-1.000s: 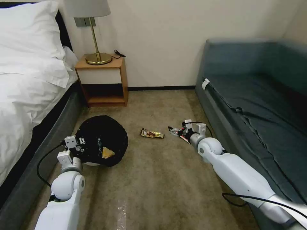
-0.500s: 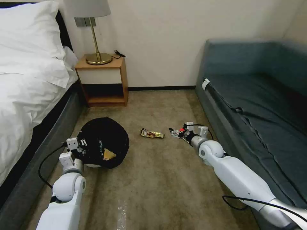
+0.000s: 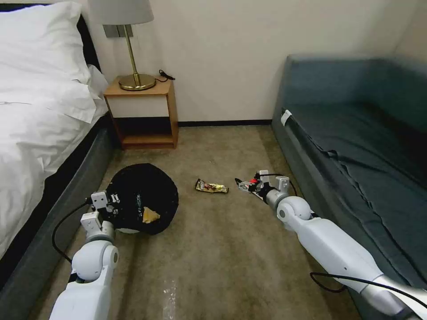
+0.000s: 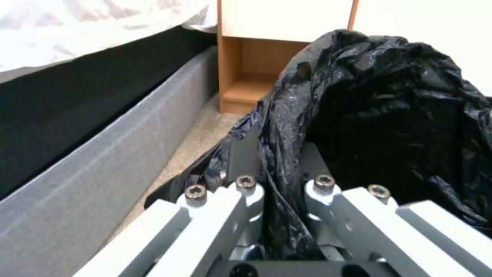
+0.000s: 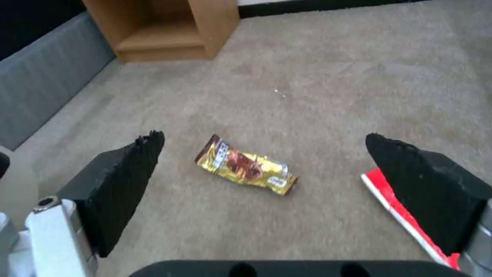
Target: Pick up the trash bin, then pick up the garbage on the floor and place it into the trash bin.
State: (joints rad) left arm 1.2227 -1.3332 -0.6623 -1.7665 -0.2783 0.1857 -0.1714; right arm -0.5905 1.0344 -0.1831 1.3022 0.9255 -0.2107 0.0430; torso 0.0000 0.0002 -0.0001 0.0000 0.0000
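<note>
The right gripper (image 5: 264,154), its black fingers (image 5: 125,181) spread wide, hovers low over the beige carpet (image 3: 231,249) with the gold-brown snack wrapper (image 5: 245,164) lying flat between them and the red-and-white packet (image 5: 397,209) just beside one fingertip. Across the floor, beside the bed (image 3: 40,133), the left gripper (image 4: 279,181) is clamped on the crinkly black bag at the rim of the trash bin (image 3: 142,198), which tilts toward the room; a piece of crumpled brown paper (image 3: 150,214) rests inside. A wooden nightstand (image 3: 144,111) stands against the wall beyond.
</note>
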